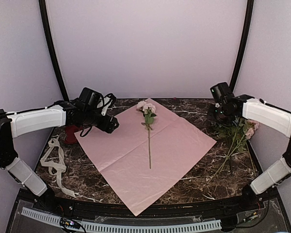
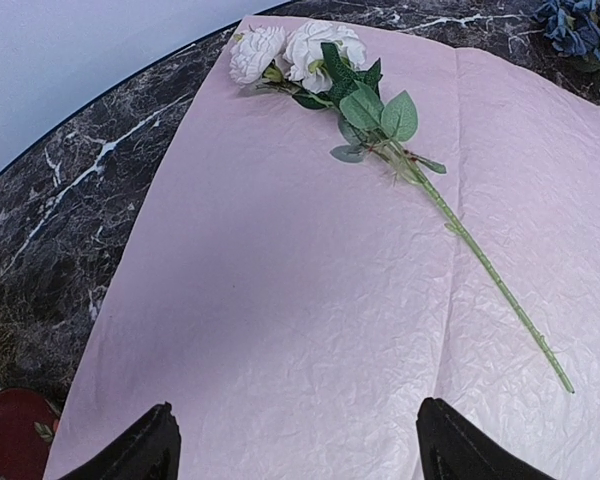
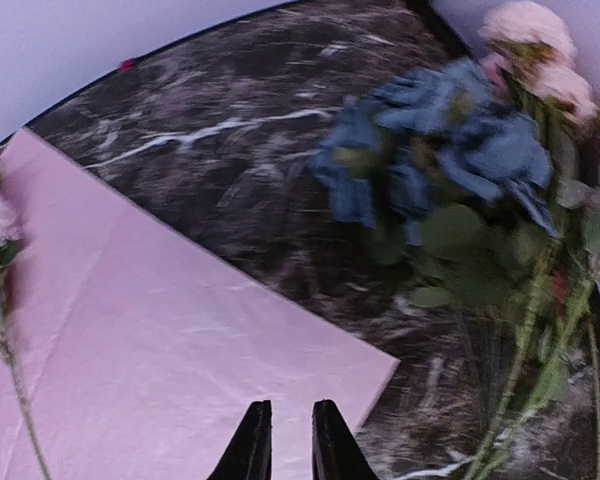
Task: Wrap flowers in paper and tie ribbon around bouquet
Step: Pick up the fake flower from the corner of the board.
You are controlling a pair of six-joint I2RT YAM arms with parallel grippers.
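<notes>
The paper (image 1: 150, 145) lies flat, pink face up, turned like a diamond on the dark marble table. One of the flowers (image 1: 149, 131), a long stem with pale rose heads (image 2: 310, 45), lies down its middle. The rest of the flowers (image 1: 237, 133), among them a dusty-blue bloom (image 3: 440, 150), lie in a heap on the table at the right. The cream ribbon (image 1: 56, 160) lies loose at the left. My left gripper (image 2: 295, 445) hangs wide open over the paper's left part. My right gripper (image 3: 283, 440) sweeps past the paper's right corner, jaws a narrow gap apart, holding nothing. The bouquet is not yet wrapped.
A red cup (image 1: 70, 133) stands at the left behind my left arm, close to the paper's left edge. The table's curved rim (image 1: 136, 208) runs along the front. Pale walls close in the back and both sides.
</notes>
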